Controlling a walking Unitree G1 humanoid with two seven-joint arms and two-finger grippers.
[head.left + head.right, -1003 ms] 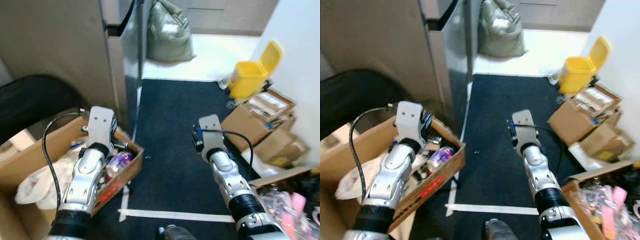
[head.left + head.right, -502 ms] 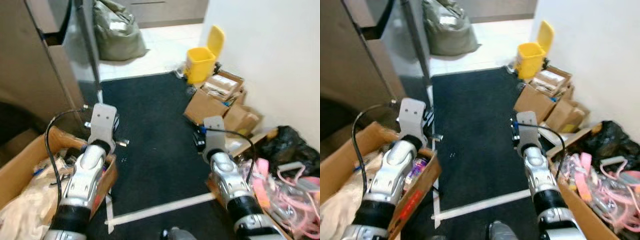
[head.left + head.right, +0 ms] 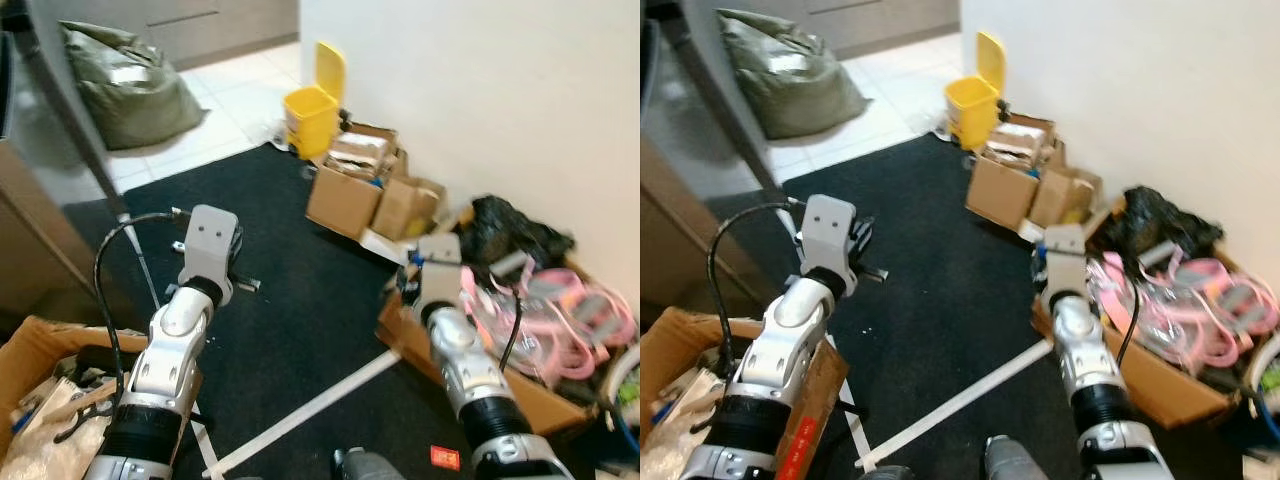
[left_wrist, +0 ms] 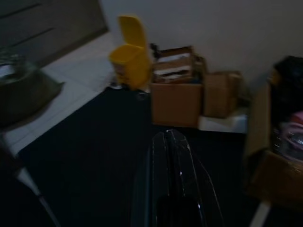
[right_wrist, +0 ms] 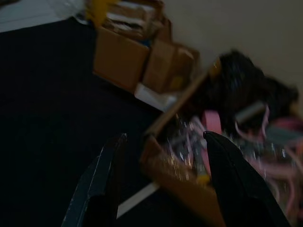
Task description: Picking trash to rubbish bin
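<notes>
Now, right pincer spread wide and carrying nothing, held out in the air above the dark floor mat, aimed toward the open brown cardboard box of pink plastic hangers just beside it. Left pincer pressed together, nothing between the black fingers, likewise raised at chest height and looking out across the mat. Both arms forward and clear of the clutter, probably so as to travel without snagging anything.

Further out, small yellow plastic rubbish bin with its lid flipped up, standing at the far edge of the mat against the white wall, lid open and ready to receive. Beside it, a stack of brown cardboard cartons, then a crumpled black plastic bag. Grey-green stuffed sack on the pale tiles beyond. Near the left arm, a torn cardboard box of mixed rubbish. No trash in hand yet; likely candidate a small red scrap on the mat by the robot's feet.
</notes>
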